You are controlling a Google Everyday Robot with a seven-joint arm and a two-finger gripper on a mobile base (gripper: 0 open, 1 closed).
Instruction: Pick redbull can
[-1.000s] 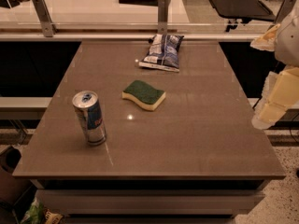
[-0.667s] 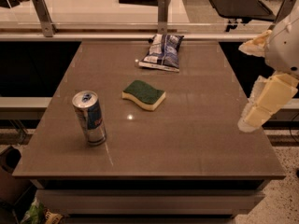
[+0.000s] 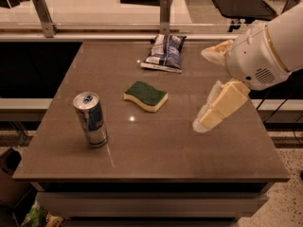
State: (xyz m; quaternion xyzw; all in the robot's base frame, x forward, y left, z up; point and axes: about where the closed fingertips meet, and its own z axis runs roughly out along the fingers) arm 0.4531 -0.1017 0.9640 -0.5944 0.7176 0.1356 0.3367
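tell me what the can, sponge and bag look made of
Redbull can: metal, probably aluminium, glossy; silver top and shiny printed body.
Sponge: soft foam, matte; yellow body under a green scrubbing layer.
Snack bag: likely thin plastic film; crinkled, glinting.
The gripper hovers over the table at its right side, apart from all three.

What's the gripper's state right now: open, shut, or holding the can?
Gripper: open, holding nothing, above the right side of the table, well apart from the redbull can standing at the front left.
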